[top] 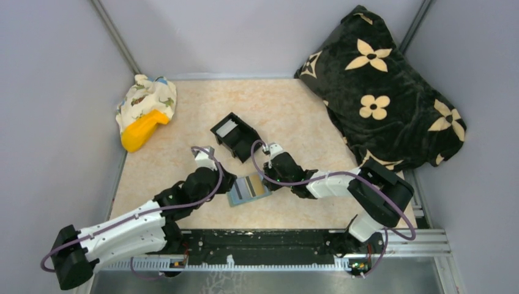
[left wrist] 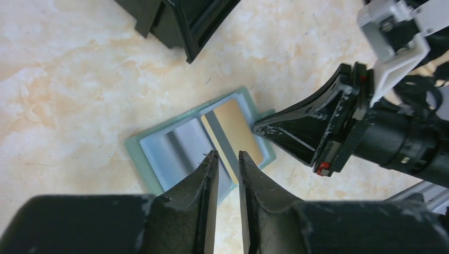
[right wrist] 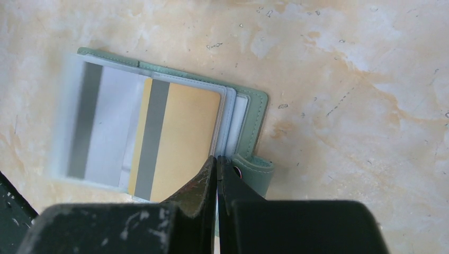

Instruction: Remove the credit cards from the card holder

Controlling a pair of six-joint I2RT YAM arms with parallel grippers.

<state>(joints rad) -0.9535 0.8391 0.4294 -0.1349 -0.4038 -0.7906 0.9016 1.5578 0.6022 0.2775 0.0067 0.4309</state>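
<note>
The sage-green card holder (top: 248, 188) lies open on the table between my two grippers. A tan-gold card (right wrist: 182, 137) with a grey stripe sits in its right pocket. A pale whitish card (right wrist: 108, 132) sits in the clear sleeve to the left. My right gripper (right wrist: 217, 159) is shut, with its tips down on the holder's right edge beside the snap tab (right wrist: 254, 168). My left gripper (left wrist: 226, 154) is slightly open and empty, hovering by the holder's (left wrist: 138, 153) left edge, on the whitish card's side. In the top view the left gripper (top: 227, 184) and right gripper (top: 267, 179) flank the holder.
A black plastic box (top: 235, 135) stands just behind the holder. A yellow object wrapped in a printed cloth (top: 144, 113) lies at the back left. A black flowered blanket (top: 385, 92) fills the back right corner. Grey walls enclose the table.
</note>
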